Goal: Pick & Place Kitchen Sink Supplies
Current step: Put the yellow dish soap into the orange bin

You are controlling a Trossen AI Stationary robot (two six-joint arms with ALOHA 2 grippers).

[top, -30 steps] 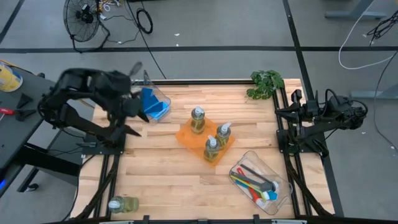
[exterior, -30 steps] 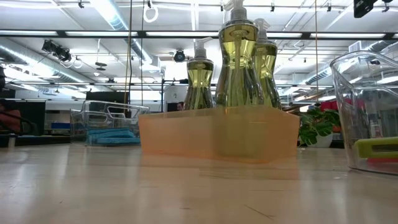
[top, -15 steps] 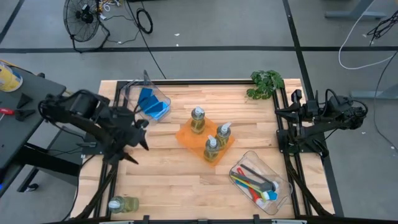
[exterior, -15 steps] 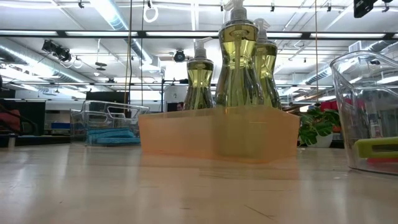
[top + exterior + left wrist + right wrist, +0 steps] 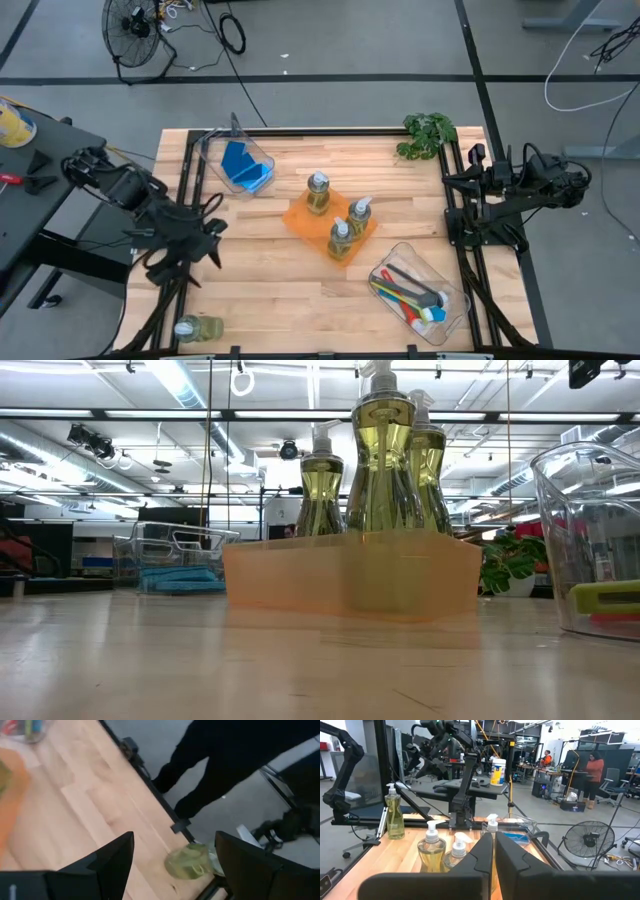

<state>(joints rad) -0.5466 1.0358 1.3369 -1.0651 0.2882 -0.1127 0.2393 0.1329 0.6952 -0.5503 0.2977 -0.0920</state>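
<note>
One clear pump bottle of yellowish soap stands alone at the table's near left corner. Three more bottles stand in a shallow orange tray mid-table. Blue sponges lie in a clear bin far left. The coloured brushes lie in a clear bin near right. My left gripper hangs open above the table's left side, short of the lone bottle, which shows ahead between its fingers. My right gripper waits shut at the right edge.
A green leafy plant sits at the far right corner. A person in dark trousers stands just beyond the table edge near the lone bottle. Bare wood lies between the tray and the near left corner.
My left gripper has swung away from the sponge bin and travelled along the table's left side toward the near edge and the lone bottle. The right arm and all the objects have kept still.
</note>
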